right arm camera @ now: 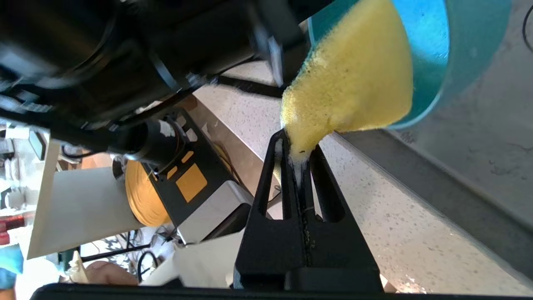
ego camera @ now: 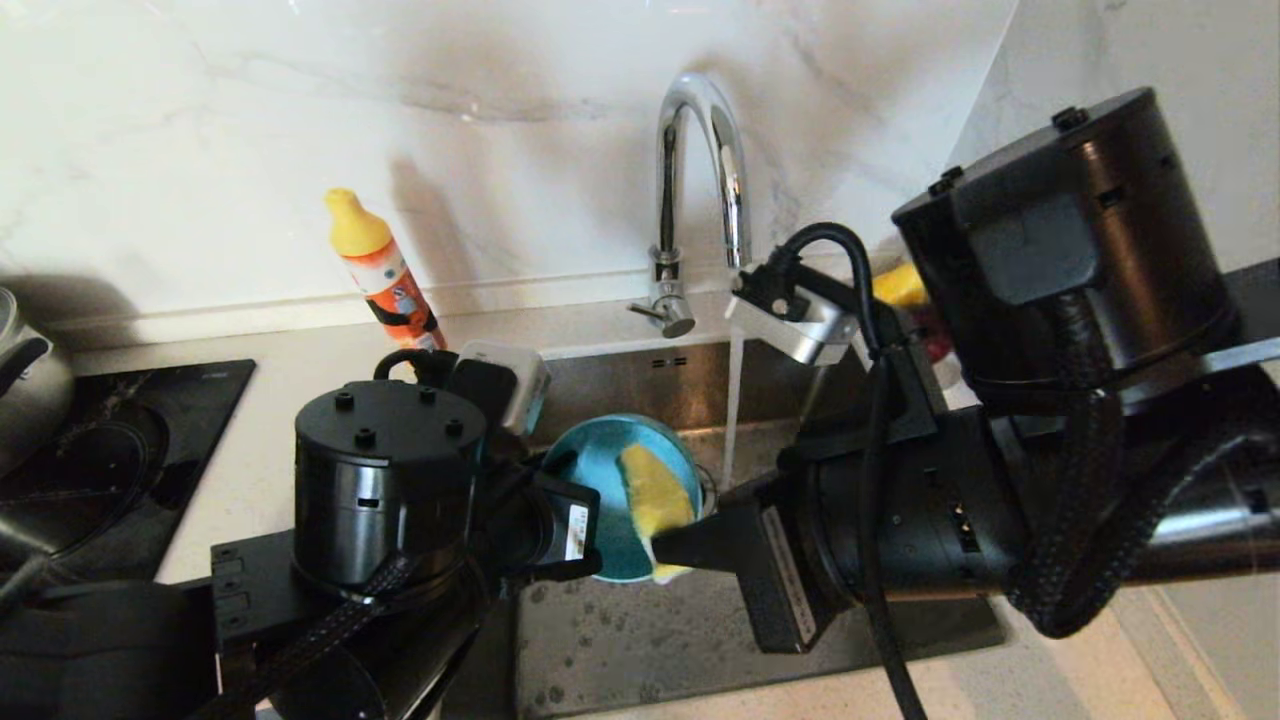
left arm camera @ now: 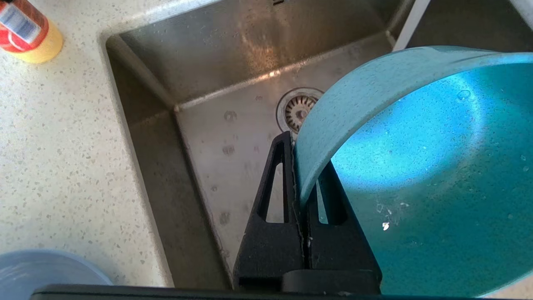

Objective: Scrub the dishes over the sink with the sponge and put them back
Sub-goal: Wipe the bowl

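Note:
A teal bowl [ego camera: 600, 470] hangs tilted over the steel sink [ego camera: 650, 640]. My left gripper [left arm camera: 297, 154] is shut on the bowl's rim [left arm camera: 416, 166], one finger outside and one inside. In the head view the left gripper [ego camera: 585, 545] sits at the bowl's lower left edge. My right gripper [right arm camera: 297, 146] is shut on the narrow end of the yellow sponge [right arm camera: 354, 83], whose wide end lies against the inside of the bowl [right arm camera: 433, 41]. From the right, the right gripper [ego camera: 665, 548] holds the sponge [ego camera: 655, 495] inside the bowl. The sponge's green face is hidden.
A thin stream of water [ego camera: 733, 410] falls from the chrome tap [ego camera: 700, 150] just right of the bowl. The drain strainer [left arm camera: 297, 110] lies below. An orange bottle [ego camera: 380, 265] stands on the counter back left, a black hob [ego camera: 100, 450] far left, and a grey-blue plate edge [left arm camera: 37, 266] nearby.

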